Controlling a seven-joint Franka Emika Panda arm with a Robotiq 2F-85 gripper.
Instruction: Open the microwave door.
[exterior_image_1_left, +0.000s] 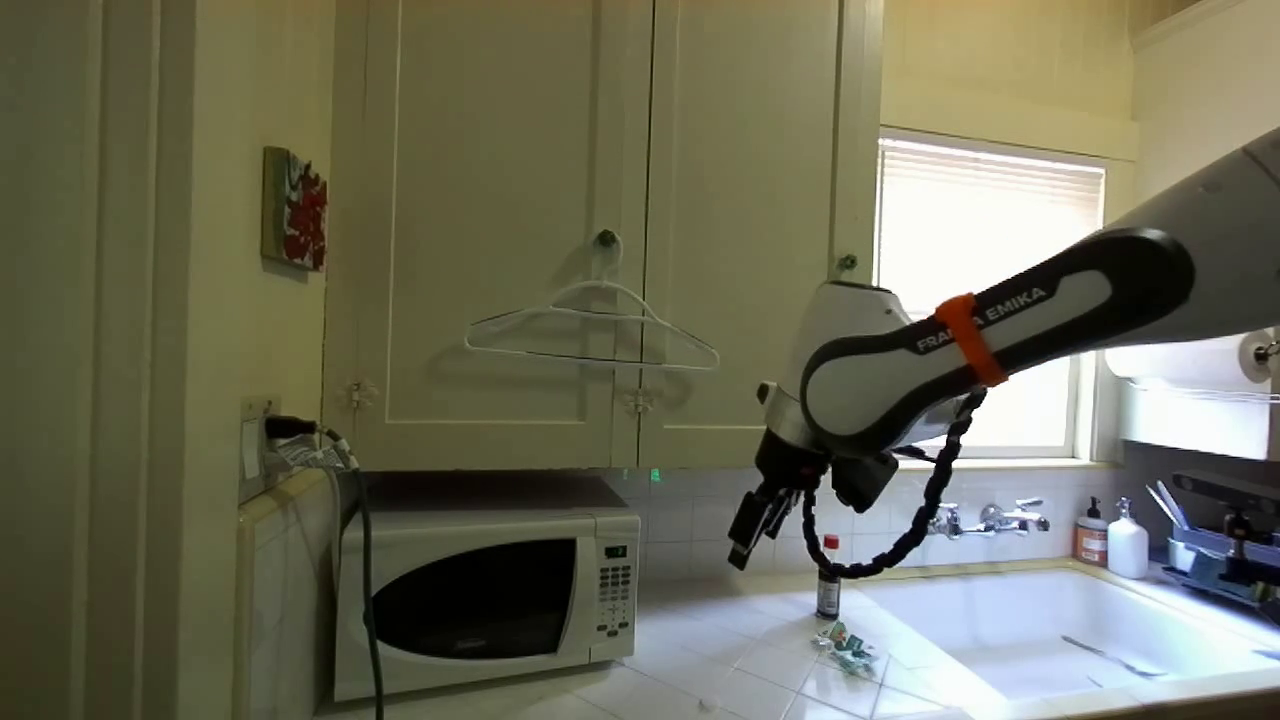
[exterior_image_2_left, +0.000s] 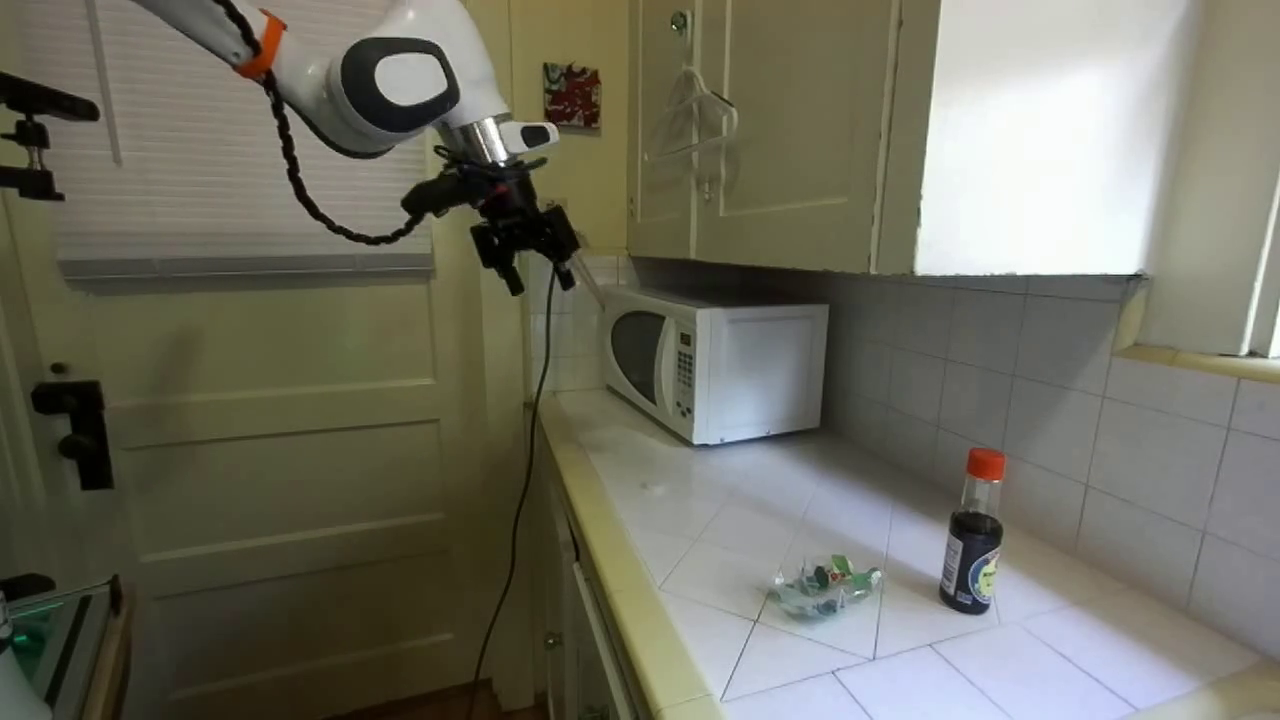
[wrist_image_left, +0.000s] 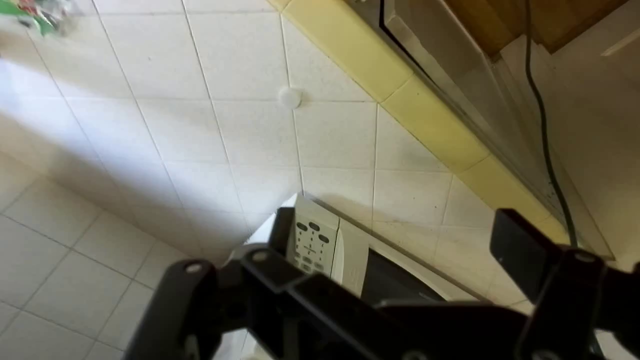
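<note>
While the black Robotiq hand (exterior_image_2_left: 540, 284) is hovering tilted in mid-air, its two fingers (wrist_image_left: 517, 255) are standing wide apart and gripping nothing. Between them, in the wrist view, the button panel (wrist_image_left: 312, 245) and part of the dark oval window (wrist_image_left: 392, 280) are showing. Behind the hand, the Franka Emika arm (exterior_image_1_left: 900, 390) is holding it aloft, wearing an orange band (exterior_image_1_left: 968, 338) in both exterior views.

Apart from the hand, the white countertop microwave (exterior_image_2_left: 730, 370) is sitting on the white-tiled tabletop (exterior_image_2_left: 700, 520), beneath the cream wall cabinets (exterior_image_1_left: 490, 180). Its wide white microwave door (exterior_image_1_left: 480, 600) is lying closed against the front, left of the button panel. A black power cord (exterior_image_1_left: 370, 615) is running from a plug (exterior_image_1_left: 290, 428) at the wall and, in an exterior view, crossing before the left part of the door; the view is not showing whether it is touching.

From a cabinet knob (exterior_image_1_left: 605, 238), at least one white clothes hanger (exterior_image_1_left: 592, 361) is dangling, and in both exterior views a small red painting (exterior_image_1_left: 305, 220) is hanging on the wall. Farther along the tabletop, crumpled clear-and-green plastic packaging (exterior_image_2_left: 825, 590) is lying near an upright red-capped bottle (exterior_image_2_left: 970, 560) that is holding dark liquid. Toward the edge of an exterior view, a white sink (exterior_image_1_left: 960, 615) is lying below a wall-mounted faucet (exterior_image_1_left: 1000, 518), with two pump bottles (exterior_image_1_left: 1128, 545) standing beside its far corner.
</note>
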